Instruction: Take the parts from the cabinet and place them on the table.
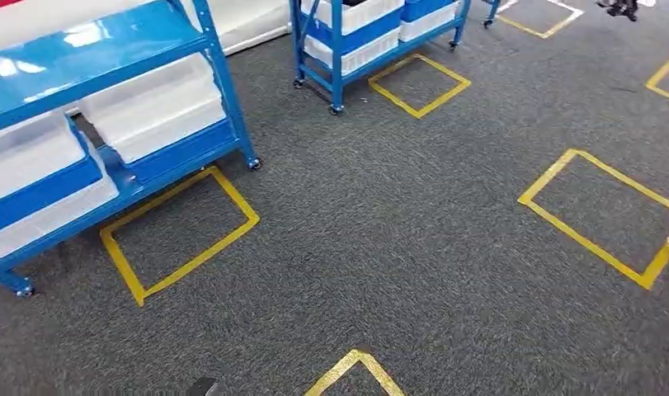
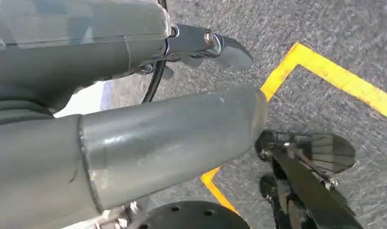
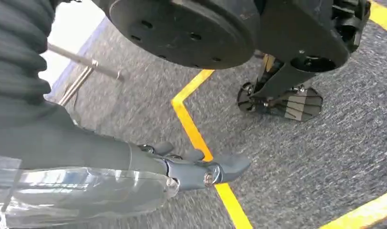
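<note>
Parts are not discernible at this distance; the white bins (image 1: 153,111) on the blue cabinet (image 1: 91,49) are seen from outside only, and their contents cannot be made out.

Nearest, both arms hang low over the grey carpet (image 1: 397,247). In the left wrist view the left hand (image 2: 208,45) shows a thick grey thumb and a dark fingertip extended over the carpet, with nothing between them; the hand holds nothing and its fingers appear spread. In the right wrist view the right hand (image 3: 201,169) is seen likewise, dark fingers extended, above a strip of yellow tape (image 3: 201,138), holding nothing. Both hands are well apart from the cabinet and its bins.

On the carpet in the head view, the corner of a yellow taped square (image 1: 353,371) lies at the near edge. Beyond it, a full taped square (image 1: 178,235) lies just in front of the cabinet at the left, touching none of its castors. The cabinet stands at the left edge of the carpet area, with white bins on its blue shelves.

Farther off, a second blue rack (image 1: 372,33) with white bins stands at the far edge, another taped square (image 1: 420,84) beside it. A larger taped square (image 1: 603,214) lies toward the right edge.
</note>
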`<state>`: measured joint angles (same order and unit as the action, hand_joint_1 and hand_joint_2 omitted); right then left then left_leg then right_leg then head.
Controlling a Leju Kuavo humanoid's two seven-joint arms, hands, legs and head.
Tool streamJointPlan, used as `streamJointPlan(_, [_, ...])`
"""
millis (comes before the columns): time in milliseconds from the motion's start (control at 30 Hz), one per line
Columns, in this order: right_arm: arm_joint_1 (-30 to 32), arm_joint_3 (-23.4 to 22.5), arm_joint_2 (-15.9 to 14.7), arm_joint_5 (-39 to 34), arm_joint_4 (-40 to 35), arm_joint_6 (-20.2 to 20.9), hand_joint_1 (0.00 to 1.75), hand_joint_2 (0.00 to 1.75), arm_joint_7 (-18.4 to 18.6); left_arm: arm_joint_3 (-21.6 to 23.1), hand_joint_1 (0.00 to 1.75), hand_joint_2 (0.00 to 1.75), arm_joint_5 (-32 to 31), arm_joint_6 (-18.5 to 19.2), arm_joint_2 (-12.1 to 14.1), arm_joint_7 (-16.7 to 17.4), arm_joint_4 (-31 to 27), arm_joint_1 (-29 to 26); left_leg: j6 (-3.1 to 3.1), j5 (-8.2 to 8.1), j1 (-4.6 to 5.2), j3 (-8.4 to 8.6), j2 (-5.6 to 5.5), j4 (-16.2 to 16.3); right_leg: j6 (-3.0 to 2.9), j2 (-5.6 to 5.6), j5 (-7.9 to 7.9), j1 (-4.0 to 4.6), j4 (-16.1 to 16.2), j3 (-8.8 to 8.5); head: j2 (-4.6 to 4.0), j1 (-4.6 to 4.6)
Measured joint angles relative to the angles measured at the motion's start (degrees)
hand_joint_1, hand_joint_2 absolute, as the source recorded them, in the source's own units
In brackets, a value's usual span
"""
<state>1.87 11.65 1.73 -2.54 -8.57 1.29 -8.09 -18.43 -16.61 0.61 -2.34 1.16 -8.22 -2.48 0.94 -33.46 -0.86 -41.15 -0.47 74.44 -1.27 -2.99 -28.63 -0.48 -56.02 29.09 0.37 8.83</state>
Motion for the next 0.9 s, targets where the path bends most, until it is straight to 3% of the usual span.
streamJointPlan(33, [-0.05, 0.0, 0.0, 0.02, 0.02, 0.0, 0.0, 1.75, 0.0, 0.0, 0.0, 0.0, -0.02, 0.02, 0.04, -0.13, 0.0, -0.14, 0.21, 1.93, -0.21, 1.51, 0.26, -2.75, 0.18, -0.76, -0.2, -0.08, -0.16, -0.08, 0.0, 0.0])
streamJointPlan(67, [-0.13, 0.02, 0.0, 0.07, 0.02, 0.02, 0.0, 1.75, -0.04, 0.0, 0.0, 0.0, -0.09, 0.07, 0.17, -0.24, -0.02, -0.21, 0.35, 4.6, -0.33, 4.37, 0.87, -7.89, 0.42, -1.52, -0.5, -0.2, -0.41, -0.22, 0.0, 0.0])
streamJointPlan(100, [-0.15, 0.04, 0.0, 0.15, 0.02, 0.04, 0.0, 1.75, -0.13, 0.0, 0.0, 0.0, -0.18, 0.09, 0.17, -0.46, -0.09, -0.19, 0.35, 6.85, -0.36, 7.39, 2.33, -13.3, 0.74, -2.18, -0.91, -0.28, -0.8, -0.35, 0.0, 0.0])
streamJointPlan(133, [-0.15, 0.04, -0.02, 0.2, 0.02, 0.09, 0.0, 1.75, -0.15, 0.0, 0.0, 0.0, -0.35, 0.07, 0.17, -0.66, -0.22, -0.07, 0.29, 6.14, -0.1, 8.63, 4.91, -16.1, 1.1, -2.75, -1.21, -0.21, -1.06, -0.34, 0.0, 0.0])
streamJointPlan(167, [-0.2, 0.04, -0.04, 0.2, 0.02, 0.11, 0.0, 1.75, -0.24, 0.0, 0.0, 0.0, -0.55, 0.0, 0.2, -0.83, -0.28, 0.05, -0.48, 6.48, 0.26, 8.77, 4.03, -16.3, 1.58, -3.27, -1.61, 0.24, -1.51, -0.27, 0.0, -0.04])
streamJointPlan(267, [-0.84, 0.07, -0.04, 0.24, 0.04, 0.22, 0.0, 1.75, -0.55, 0.0, 0.0, 0.0, -0.83, 0.11, 0.28, -1.2, -0.33, -0.29, -1.46, 6.33, 0.54, 8.06, 2.5, -15.96, 2.18, -4.48, -1.59, 0.27, -1.23, -0.7, 0.0, -0.13])
streamJointPlan(300, [-0.95, 0.07, -0.04, 0.31, -0.04, 0.26, 0.0, 1.75, -0.7, 0.0, 0.0, 0.0, -0.83, 0.28, 0.28, -1.27, -0.33, -0.23, -2.1, 6.67, 0.06, 8.74, 1.85, -16.69, 2.7, -4.36, -2.06, 0.05, -1.35, -0.83, 0.02, -0.09])
streamJointPlan(333, [-0.92, 0.07, -0.18, 0.37, -0.02, 0.26, 0.0, 1.75, -0.74, 0.0, 0.0, 0.0, -0.85, 0.33, 0.28, -1.31, -0.33, -0.27, -2.42, 6.86, -0.02, 8.89, 1.37, -16.93, 3.0, -0.85, -3.25, -0.29, -2.68, -0.6, 0.0, -0.29])
streamJointPlan(367, [-0.87, 0.07, -0.17, 0.39, -0.02, 0.26, 0.0, 1.75, -0.9, 0.0, 0.0, 0.0, -0.85, 0.33, 0.28, -1.31, -0.35, -0.12, -2.72, 6.97, -0.09, 8.82, 0.9, -16.93, 2.96, 1.28, -5.46, -0.29, -5.92, 0.92, 0.0, -0.35])
streamJointPlan(433, [-0.7, 0.11, -0.2, 0.39, 0.0, 0.28, 0.0, 1.75, -0.87, 0.0, 0.0, 0.0, -0.94, 0.33, 0.31, -1.31, -0.42, 0.24, -2.97, 7.06, -0.01, 8.64, -0.41, -16.89, 3.07, 2.65, -9.92, -0.32, -15.45, 5.61, 0.0, -0.37])
streamJointPlan(467, [-0.67, 0.13, -0.2, 0.42, 0.0, 0.31, 0.0, 1.75, -0.87, 0.0, 0.0, 0.0, -1.03, 0.33, 0.31, -1.27, -0.42, 0.28, -2.99, 7.05, 0.07, 8.6, -1.19, -16.85, 3.04, 2.78, -10.77, -0.28, -18.96, 7.49, 0.0, -0.37])
streamJointPlan(500, [-0.66, 0.13, -0.2, 0.42, -0.02, 0.46, 0.0, 1.75, -0.9, 0.0, 0.0, 0.0, -1.03, 0.33, 0.33, -1.16, -0.42, 0.3, -2.99, 7.05, 0.09, 8.67, -2.11, -16.78, 2.98, 2.84, -9.9, -0.29, -19.85, 8.2, 0.0, -0.37])
streamJointPlan(533, [-0.72, 0.15, -0.22, 0.46, -0.02, 0.55, 0.0, 1.75, -0.9, 0.0, 0.0, 0.0, -1.03, 0.33, 0.33, -0.98, -0.42, 0.32, -2.98, 7.04, 0.1, 8.79, -2.96, -16.69, 2.82, 2.92, -7.66, -0.29, -17.62, 7.42, 0.0, -0.37])
streamJointPlan(600, [-0.74, 0.24, -0.28, 0.57, -0.02, 0.61, 0.0, 1.75, -0.87, 0.0, 0.0, 0.0, -1.03, 0.33, 0.33, -0.7, -0.42, 0.35, -2.86, 6.95, 0.07, 8.92, -4.72, -16.49, 2.33, 4.1, -1.92, -0.32, -8.36, 3.57, 0.0, -0.37])
streamJointPlan(633, [-0.59, 0.26, -0.33, 0.59, 0.0, 0.61, 0.0, 1.75, -0.85, 0.0, 0.0, 0.0, -1.03, 0.33, 0.33, -0.61, -0.42, 0.37, -2.76, 6.9, 0.01, 8.81, -5.43, -16.35, 2.04, 6.68, -0.16, -0.38, -3.93, 1.89, 0.0, -0.37])
streamJointPlan(667, [-0.33, 0.31, -0.44, 0.59, 0.09, 0.63, 0.0, 1.75, -0.81, 0.0, 0.0, 0.0, -1.03, 0.33, 0.33, -0.44, -0.42, 0.51, -2.38, 6.85, 0.31, 8.26, -6.15, -15.95, 1.77, 10.02, -0.88, -0.66, -2.77, 1.68, 0.0, -0.37])
streamJointPlan(733, [-0.77, 0.42, -0.44, 0.59, 0.09, 0.79, 0.0, 1.75, -0.83, -0.02, 0.0, 0.0, -1.03, 0.2, 0.33, -0.13, -0.44, 0.41, -1.49, 7.28, -0.25, 7.56, -7.69, -16.08, 1.8, 8.53, -0.81, -0.31, -2.67, 1.81, 0.0, -0.33])
streamJointPlan(767, [-0.79, 0.46, -0.44, 0.59, 0.07, 0.83, 0.0, 1.75, -0.81, -0.04, 0.0, 0.0, -1.03, 0.17, 0.33, -0.11, -0.42, 0.28, -1.01, 7.55, -0.4, 7.51, -8.51, -16.34, 1.56, 7.88, -0.73, -0.23, -2.58, 1.75, 0.0, -0.37])
streamJointPlan(800, [-0.8, 0.5, -0.42, 0.59, 0.07, 0.87, 0.0, 1.75, -0.9, -0.04, 0.0, 0.0, -1.03, 0.15, 0.39, -0.09, -0.44, 0.12, -0.56, 7.73, -0.12, 7.2, -9.4, -16.51, 1.04, 6.9, -0.38, -0.78, -1.86, 1.51, 0.0, -0.31])
streamJointPlan(833, [-0.81, 0.52, -0.39, 0.59, 0.07, 0.98, 0.0, 1.75, -0.87, -0.04, 0.0, 0.0, -1.03, 0.15, 0.39, -0.06, -0.44, 0.04, -0.47, 6.88, 0.02, 7.08, -5.92, -15.48, 0.74, 5.71, -0.11, -0.82, -1.36, 1.08, 0.0, -0.37])
streamJointPlan(867, [-0.69, 0.52, -0.42, 0.59, 0.07, 0.98, 0.0, 1.75, -1.01, -0.04, 0.0, 0.0, -1.03, 0.22, 0.39, 0.02, -0.44, 0.07, -0.21, 5.18, 0.16, 6.11, -2.38, -13.27, 0.38, 5.05, -0.06, -0.76, -1.15, 0.93, 0.0, 0.18])
streamJointPlan(900, [-0.5, 0.55, -0.39, 0.61, 0.07, 1.05, 0.0, 1.75, -0.98, -0.04, 0.0, 0.0, -1.03, 0.26, 0.42, 0.04, -0.44, 0.27, 0.07, 2.8, 0.13, 4.26, -0.74, -9.31, 0.19, 3.91, -0.13, -0.54, -1.15, 0.95, 0.0, 0.15])
